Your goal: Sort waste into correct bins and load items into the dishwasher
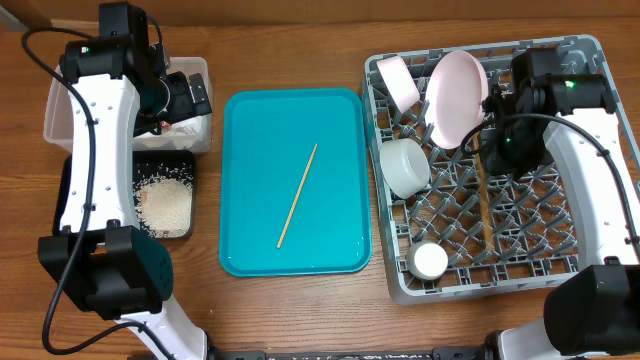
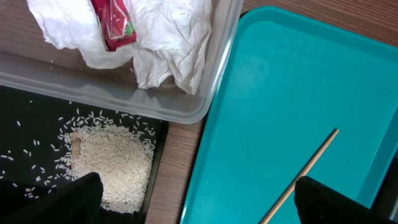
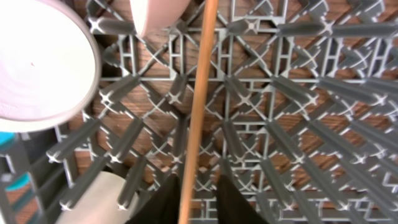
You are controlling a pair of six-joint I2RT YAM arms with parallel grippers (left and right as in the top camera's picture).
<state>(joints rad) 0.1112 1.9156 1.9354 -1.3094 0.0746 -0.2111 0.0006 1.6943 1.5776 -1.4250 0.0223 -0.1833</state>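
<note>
The chopstick (image 1: 483,200) across the rack (image 1: 530,225) runs front-to-back.

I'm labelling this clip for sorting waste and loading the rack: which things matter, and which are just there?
Job: napkin, wrapper, rice, tub, black tray, tray chopstick, rack chopstick, big plate, small plate, bowl, cup, rack.
Just there: teal tray, table.

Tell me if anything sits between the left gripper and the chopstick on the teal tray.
Nothing visible does. The chopstick lies alone on the teal tray, in open view of the left gripper.
</note>
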